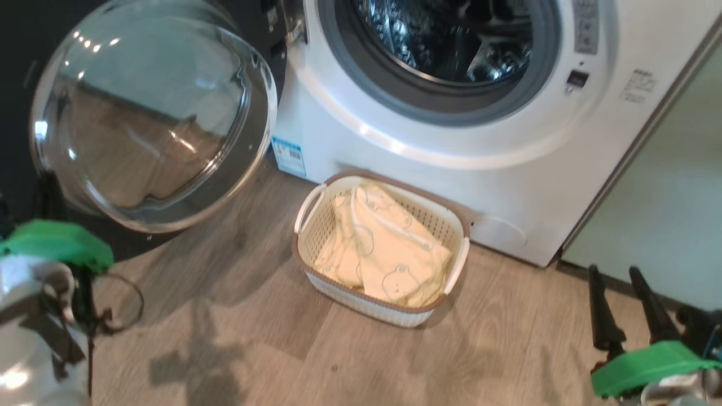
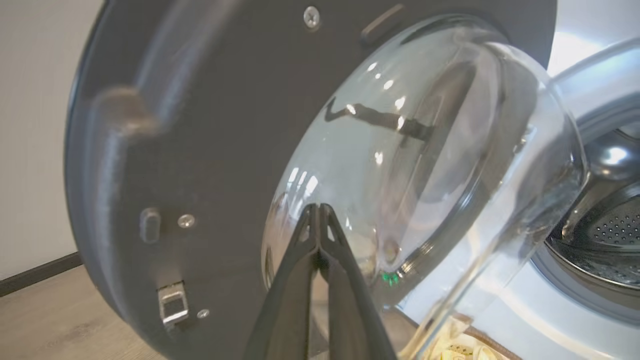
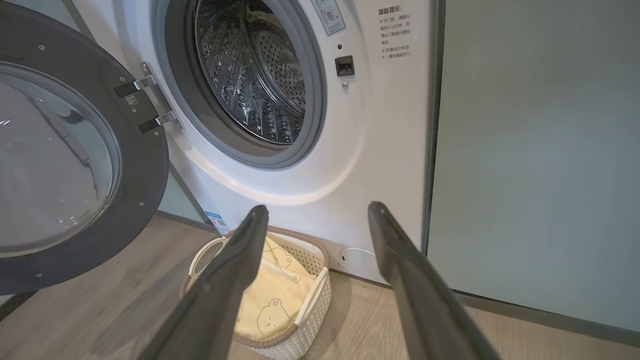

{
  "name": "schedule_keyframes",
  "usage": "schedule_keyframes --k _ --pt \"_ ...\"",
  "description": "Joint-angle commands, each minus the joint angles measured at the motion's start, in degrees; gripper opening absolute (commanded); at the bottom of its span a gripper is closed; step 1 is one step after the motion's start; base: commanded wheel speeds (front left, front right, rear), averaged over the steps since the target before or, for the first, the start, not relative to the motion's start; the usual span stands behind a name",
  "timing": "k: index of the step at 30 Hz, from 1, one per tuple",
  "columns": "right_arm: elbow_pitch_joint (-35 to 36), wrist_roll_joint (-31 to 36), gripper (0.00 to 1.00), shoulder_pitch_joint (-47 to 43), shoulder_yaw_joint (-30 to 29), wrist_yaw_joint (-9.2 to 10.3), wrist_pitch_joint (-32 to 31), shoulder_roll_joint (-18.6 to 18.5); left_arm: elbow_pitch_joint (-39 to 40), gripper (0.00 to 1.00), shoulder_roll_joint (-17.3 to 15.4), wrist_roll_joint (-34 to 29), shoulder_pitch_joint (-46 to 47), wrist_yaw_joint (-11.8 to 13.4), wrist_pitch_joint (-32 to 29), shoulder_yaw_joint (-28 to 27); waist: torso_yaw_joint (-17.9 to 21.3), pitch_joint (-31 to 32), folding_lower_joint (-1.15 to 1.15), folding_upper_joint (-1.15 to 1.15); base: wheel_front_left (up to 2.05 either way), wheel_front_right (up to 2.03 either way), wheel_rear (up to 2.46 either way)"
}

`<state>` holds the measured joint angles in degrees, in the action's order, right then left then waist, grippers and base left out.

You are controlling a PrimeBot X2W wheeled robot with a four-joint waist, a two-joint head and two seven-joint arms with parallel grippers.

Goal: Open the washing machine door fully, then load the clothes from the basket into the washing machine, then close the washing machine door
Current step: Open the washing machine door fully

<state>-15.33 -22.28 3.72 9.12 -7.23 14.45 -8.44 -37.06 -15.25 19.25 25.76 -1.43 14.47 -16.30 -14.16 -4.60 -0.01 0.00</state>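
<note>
Small Chinese notice (image 3: 395, 32) on washing machine (image 3: 320, 170) front, blue barcode sticker (image 1: 289, 156), both illegible

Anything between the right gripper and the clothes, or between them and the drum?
Nothing visible: the clothes lie uncovered in the basket ahead of the right gripper, and the washing machine door stands clear of the drum.

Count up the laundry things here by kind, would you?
White front-loading washing machine: 1
Round black glass-bowled door: 1
Cream perforated plastic basket: 1
Heap of pale yellow bear-print clothes: 1
Total: 4
</note>
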Motion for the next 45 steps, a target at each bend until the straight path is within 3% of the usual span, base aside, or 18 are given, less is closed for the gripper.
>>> schedule_keyframes --k 1,9,17,19,20,21,33,45 --pt "1.4 -0.2 1.00 0.2 0.6 -0.25 0.5 -0.3 2.7 0.00 -2.0 -1.0 -0.3 -0.5 0.5 -0.9 0.7 1.8 0.01 0.00 0.00 0.00 0.00" --pt "1.6 0.0 1.00 -2.0 -0.2 -0.25 0.5 0.9 9.0 0.00 1.6 -2.1 -6.6 -3.0 -0.2 3.6 2.4 4.4 0.01 0.00 0.00 0.00 0.00" --pt "2.4 0.2 1.00 -2.4 -0.4 -0.25 0.5 1.6 16.3 0.00 3.4 -1.1 -11.3 -4.7 -3.6 7.9 7.2 5.5 0.01 0.00 0.00 0.00 0.00" --pt "2.6 0.4 1.00 -2.4 -0.5 -0.25 0.5 1.6 17.7 0.47 3.4 -1.1 -12.1 -4.9 -3.7 8.7 8.8 5.7 0.01 0.00 0.00 0.00 0.00" --pt "2.8 0.5 1.00 -2.4 -0.5 -0.25 0.5 1.7 18.2 0.84 3.3 -1.2 -12.5 -5.0 -3.6 9.0 9.9 5.8 0.01 0.00 0.00 0.00 0.00" --pt "3.0 0.6 1.00 -2.4 -0.7 -0.25 0.5 1.7 18.5 1.00 3.1 -1.2 -12.8 -5.1 -3.7 9.4 10.7 5.9 0.01 0.00 0.00 0.00 0.00" --pt "4.9 2.3 1.00 -3.4 -3.4 -0.25 0.5 1.7 15.6 1.00 1.1 0.6 -13.2 -5.8 -1.5 12.8 18.7 6.2 0.01 0.00 0.00 0.00 0.00" --pt "5.0 2.7 1.00 -3.6 -4.1 -0.25 0.5 0.8 9.7 1.00 -0.4 2.2 -11.8 -6.0 0.4 14.0 22.6 6.6 0.01 0.00 0.00 0.00 0.00"
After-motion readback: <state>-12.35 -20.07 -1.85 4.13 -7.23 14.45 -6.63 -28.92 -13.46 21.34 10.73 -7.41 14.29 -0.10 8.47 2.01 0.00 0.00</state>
